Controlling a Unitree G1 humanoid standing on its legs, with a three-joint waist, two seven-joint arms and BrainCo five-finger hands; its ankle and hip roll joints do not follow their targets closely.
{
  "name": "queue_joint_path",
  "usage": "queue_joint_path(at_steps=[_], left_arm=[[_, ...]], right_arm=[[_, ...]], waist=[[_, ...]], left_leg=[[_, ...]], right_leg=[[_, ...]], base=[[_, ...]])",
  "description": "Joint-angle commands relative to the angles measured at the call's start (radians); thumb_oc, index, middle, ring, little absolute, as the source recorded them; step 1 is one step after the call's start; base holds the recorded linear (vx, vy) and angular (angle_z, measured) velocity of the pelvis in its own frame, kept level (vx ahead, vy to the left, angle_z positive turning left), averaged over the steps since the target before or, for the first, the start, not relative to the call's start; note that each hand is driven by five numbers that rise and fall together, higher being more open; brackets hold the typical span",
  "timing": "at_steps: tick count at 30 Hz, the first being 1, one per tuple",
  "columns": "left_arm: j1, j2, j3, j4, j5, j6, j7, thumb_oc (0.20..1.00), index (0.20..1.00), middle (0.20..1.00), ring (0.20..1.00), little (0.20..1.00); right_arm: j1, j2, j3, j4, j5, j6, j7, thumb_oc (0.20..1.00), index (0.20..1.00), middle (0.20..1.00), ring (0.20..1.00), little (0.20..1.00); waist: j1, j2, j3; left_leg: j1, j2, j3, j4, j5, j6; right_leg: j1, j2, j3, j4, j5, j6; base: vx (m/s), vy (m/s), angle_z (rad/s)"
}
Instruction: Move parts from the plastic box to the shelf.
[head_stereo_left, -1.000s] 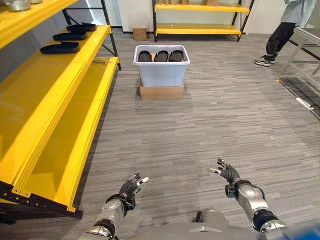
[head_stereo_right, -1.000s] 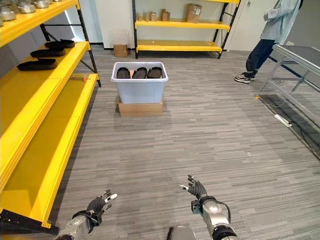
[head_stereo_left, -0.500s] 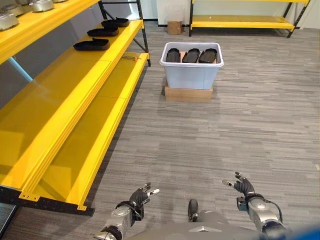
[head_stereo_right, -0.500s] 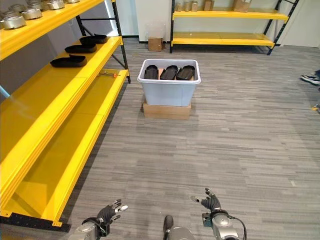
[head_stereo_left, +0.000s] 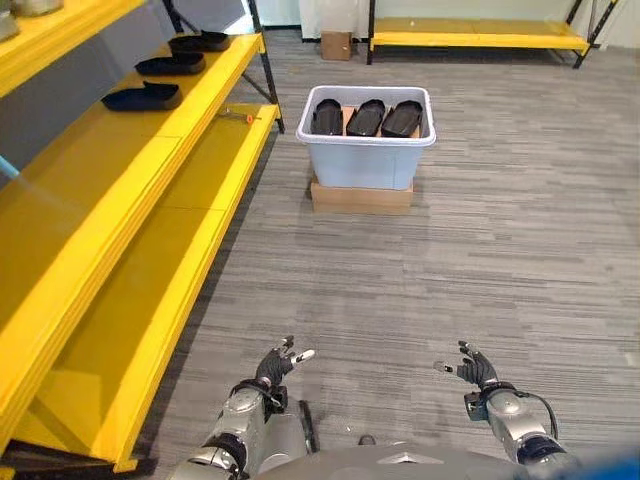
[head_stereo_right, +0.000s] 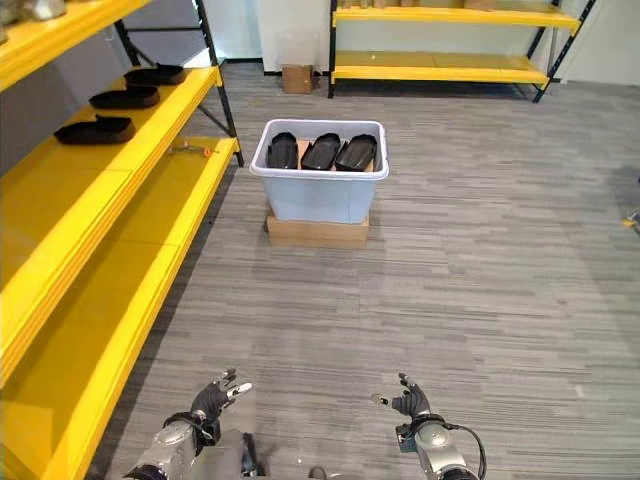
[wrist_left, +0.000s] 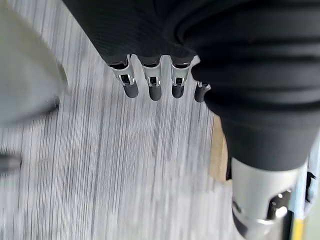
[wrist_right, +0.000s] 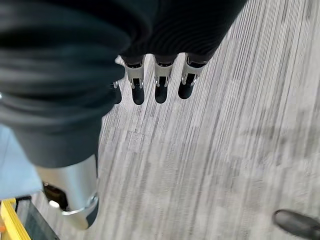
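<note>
The shelf on the left was bright yellow, carrying three black parts at its far end. A pale blue-grey plastic box held three more black parts and sat on a brown cardboard base. The floor was grey with fine streaks.

Two silver-grey metal arms, each ending in a dark ribbed cover over wrist and hand back. Left hand and right hand have silver fingers with dark rounded tips; small slots show in the silver finger segments. The thumb is a thicker silver cylinder with a dark band and dark recesses.
</note>
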Motion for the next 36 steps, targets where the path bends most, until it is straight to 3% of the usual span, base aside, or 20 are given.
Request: queue_joint_path(at_steps=[1, 4, 9, 10, 11, 16, 20, 24, 25, 27, 28, 30, 31, 33, 34, 35, 36], left_arm=[[-0.016, -0.001, 0.021, -0.032, -0.076, 0.000, 0.031, 1.000, 1.000, 1.000, 1.000, 1.000], [-0.015, -0.001, 0.045, -0.025, -0.072, -0.002, 0.033, 1.000, 1.000, 1.000, 1.000, 1.000], [-0.002, 0.002, 0.073, -0.007, -0.071, -0.013, 0.040, 1.000, 1.000, 1.000, 1.000, 1.000], [0.012, 0.005, 0.091, 0.016, -0.089, -0.015, -0.050, 1.000, 1.000, 1.000, 1.000, 1.000], [0.019, 0.004, 0.091, 0.018, -0.086, -0.017, -0.065, 1.000, 1.000, 1.000, 1.000, 1.000], [0.020, 0.018, 0.053, 0.032, -0.043, -0.018, -0.068, 1.000, 1.000, 1.000, 1.000, 1.000], [0.012, 0.033, 0.020, 0.071, 0.031, -0.042, -0.054, 1.000, 1.000, 1.000, 1.000, 1.000], [-0.006, 0.053, -0.030, 0.088, 0.049, -0.044, -0.025, 1.000, 1.000, 1.000, 1.000, 1.000], [-0.008, 0.056, -0.032, 0.092, 0.044, -0.040, -0.015, 1.000, 1.000, 1.000, 1.000, 1.000], [-0.008, 0.060, -0.033, 0.096, 0.049, -0.033, -0.011, 1.000, 1.000, 1.000, 1.000, 1.000], [-0.001, 0.060, -0.033, 0.097, 0.056, -0.037, -0.007, 1.000, 1.000, 1.000, 1.000, 1.000], [0.005, 0.055, -0.036, 0.101, 0.045, -0.036, -0.012, 1.000, 1.000, 1.000, 1.000, 1.000], [0.014, 0.047, -0.044, 0.105, 0.078, -0.040, -0.011, 1.000, 1.000, 1.000, 1.000, 1.000], [0.014, 0.045, -0.057, 0.105, 0.097, -0.047, -0.009, 1.000, 1.000, 1.000, 1.000, 1.000], [0.001, 0.050, -0.064, 0.099, 0.102, -0.021, -0.019, 1.000, 1.000, 1.000, 1.000, 1.000], [0.001, 0.050, -0.064, 0.099, 0.102, -0.021, -0.019, 1.000, 1.000, 1.000, 1.000, 1.000], [-0.004, 0.054, -0.067, 0.096, 0.109, -0.014, -0.026, 1.000, 1.000, 1.000, 1.000, 1.000]], right_arm=[[0.013, -0.043, 0.011, -0.005, 0.017, -0.007, 0.022, 1.000, 1.000, 1.000, 1.000, 1.000], [0.008, -0.039, 0.035, 0.022, 0.024, -0.012, 0.028, 1.000, 1.000, 1.000, 1.000, 1.000], [0.008, -0.038, 0.062, 0.027, 0.004, -0.022, 0.045, 1.000, 1.000, 1.000, 1.000, 1.000], [0.010, -0.044, 0.075, 0.010, -0.122, -0.035, 0.035, 1.000, 1.000, 1.000, 1.000, 1.000], [0.014, -0.050, 0.083, 0.011, -0.145, -0.046, 0.044, 1.000, 1.000, 1.000, 1.000, 1.000], [0.032, -0.034, 0.101, -0.022, -0.120, -0.049, 0.078, 1.000, 1.000, 1.000, 1.000, 1.000], [0.020, -0.002, 0.142, -0.051, -0.119, -0.068, 0.079, 1.000, 1.000, 1.000, 1.000, 1.000], [-0.006, 0.016, 0.170, -0.118, -0.096, -0.066, 0.085, 1.000, 1.000, 1.000, 1.000, 1.000], [-0.019, 0.023, 0.184, -0.141, -0.095, -0.061, 0.073, 1.000, 1.000, 1.000, 1.000, 1.000], [-0.029, 0.026, 0.192, -0.158, -0.078, -0.051, 0.054, 1.000, 1.000, 1.000, 1.000, 1.000], [-0.041, 0.032, 0.195, -0.167, -0.068, -0.036, 0.040, 1.000, 1.000, 1.000, 1.000, 1.000], [-0.057, 0.032, 0.195, -0.173, -0.069, -0.029, 0.023, 1.000, 1.000, 1.000, 1.000, 1.000], [-0.071, 0.040, 0.193, -0.178, -0.083, -0.025, 0.006, 1.000, 1.000, 1.000, 1.000, 1.000], [-0.079, 0.041, 0.187, -0.189, -0.105, -0.020, -0.016, 1.000, 1.000, 1.000, 1.000, 1.000], [-0.071, 0.033, 0.176, -0.223, -0.117, 0.002, -0.036, 1.000, 1.000, 1.000, 1.000, 1.000], [-0.071, 0.033, 0.176, -0.223, -0.117, 0.002, -0.036, 1.000, 1.000, 1.000, 1.000, 1.000], [-0.061, 0.028, 0.171, -0.232, -0.127, 0.003, -0.047, 1.000, 1.000, 1.000, 1.000, 1.000]], waist=[[0.035, -0.002, -0.026], [0.057, 0.013, -0.020], [0.068, 0.014, -0.004], [0.066, 0.017, -0.010], [0.068, 0.024, -0.013], [0.082, 0.010, -0.028], [0.097, 0.001, -0.051], [0.108, -0.016, -0.064], [0.118, -0.020, -0.067], [0.128, -0.022, -0.067], [0.138, -0.016, -0.061], [0.142, -0.001, -0.050], [0.126, 0.020, -0.023], [0.112, 0.032, -0.006], [0.097, 0.023, 0.005], [0.096, 0.023, 0.007], [0.091, 0.010, 0.009]], left_leg=[[0.140, -0.027, 0.016, -0.202, 0.169, 0.013], [0.102, 0.014, -0.003, -0.374, 0.275, 0.002], [0.070, 0.034, -0.030, -0.376, 0.282, 0.001], [0.077, 0.036, -0.020, -0.344, 0.274, 0.006], [0.076, 0.036, -0.023, -0.314, 0.270, 0.007], [0.087, -0.026, -0.063, -0.198, 0.199, 0.027], [0.146, -0.067, -0.078, -0.224, 0.154, 0.061], [0.179, -0.106, -0.080, -0.248, 0.133, 0.104], [0.186, -0.137, -0.095, -0.265, 0.127, 0.133], [0.192, -0.152, -0.093, -0.263, 0.115, 0.148], [0.208, -0.155, -0.094, -0.257, 0.101, 0.160], [0.234, -0.147, -0.093, -0.260, 0.094, 0.164], [0.267, -0.136, -0.106, -0.260, 0.081, 0.171], [0.289, -0.128, -0.121, -0.266, 0.076, 0.171], [0.316, -0.131, -0.135, -0.280, 0.059, 0.165], [0.318, -0.131, -0.136, -0.281, 0.058, 0.165], [0.331, -0.137, -0.134, -0.287, 0.046, 0.165]], right_leg=[[-0.078, -0.024, 0.018, 0.038, 0.066, 0.116], [-0.025, -0.018, 0.043, 0.030, 0.048, 0.121], [0.013, -0.033, 0.093, 0.059, 0.013, 0.135], [0.018, -0.043, 0.110, 0.089, -0.030, 0.141], [0.012, -0.040, 0.115, 0.108, -0.042, 0.137], [0.043, -0.043, 0.134, 0.133, -0.070, 0.139], [0.047, -0.053, 0.124, 0.197, -0.098, 0.158], [0.001, -0.075, 0.102, 0.391, -0.014, 0.192], [-0.025, -0.079, 0.100, 0.521, 0.047, 0.211], [-0.051, -0.100, 0.070, 0.638, 0.088, 0.237], [-0.114, -0.134, 0.036, 0.788, 0.125, 0.252], [-0.165, -0.151, 0.021, 0.853, 0.129, 0.249], [-0.337, -0.128, 0.032, 0.915, 0.156, 0.244], [-0.427, -0.109, 0.029, 0.881, 0.139, 0.234], [-0.409, -0.123, -0.006, 0.659, 0.102, 0.226], [-0.407, -0.123, -0.007, 0.658, 0.101, 0.225], [-0.394, -0.138, -0.024, 0.527, 0.117, 0.226]], base=[[0.34, 0.118, -0.18], [0.36, 0.122, -0.24], [0.31, 0.161, -0.61], [0.45, 0.312, -0.69], [0.51, 0.359, -0.51], [0.33, 0.223, -0.23], [0.30, 0.223, 0.14], [0.24, 0.214, 0.06], [0.19, 0.217, 0.06], [0.14, 0.164, -0.06], [0.10, 0.121, -0.08], [0.11, 0.093, -0.30], [0.08, 0.027, -0.29], [0.17, -0.084, -0.09], [0.23, -0.140, 0.15], [0.28, -0.174, 0.54], [0.31, -0.222, 0.40]])
